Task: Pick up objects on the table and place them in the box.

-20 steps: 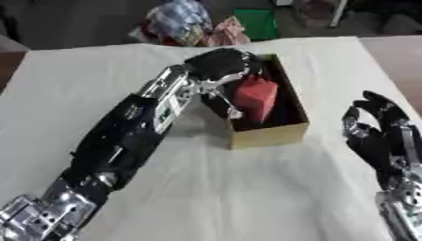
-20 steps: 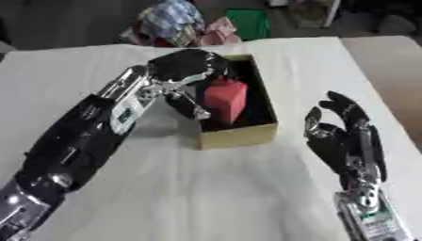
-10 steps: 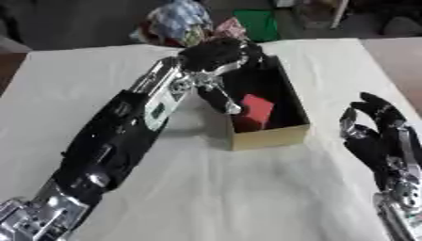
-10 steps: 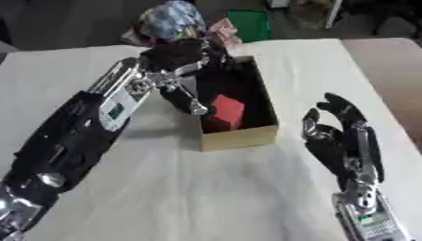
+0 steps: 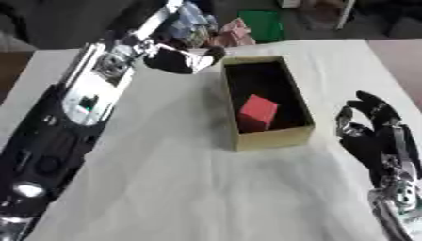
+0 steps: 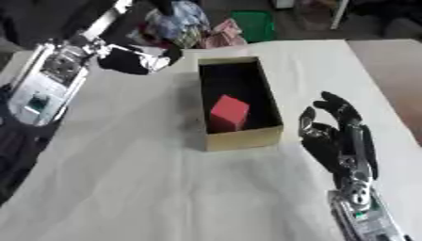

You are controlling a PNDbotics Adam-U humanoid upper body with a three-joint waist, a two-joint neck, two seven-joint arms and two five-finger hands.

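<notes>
A white cloth [image 5: 190, 188] covers the table. Beyond its far edge, a green bin [image 5: 263, 24] stands on the dark floor beside colourful clutter [image 6: 177, 21].

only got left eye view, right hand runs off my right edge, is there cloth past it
observer: yes. In the right eye view the right hand stands open, fingers up, with bare cloth on its right as far as the table edge.
operator: and the forearm, its cut off for me
observer: there it runs down to the bottom edge, silver below the wrist, apart from the box.
</notes>
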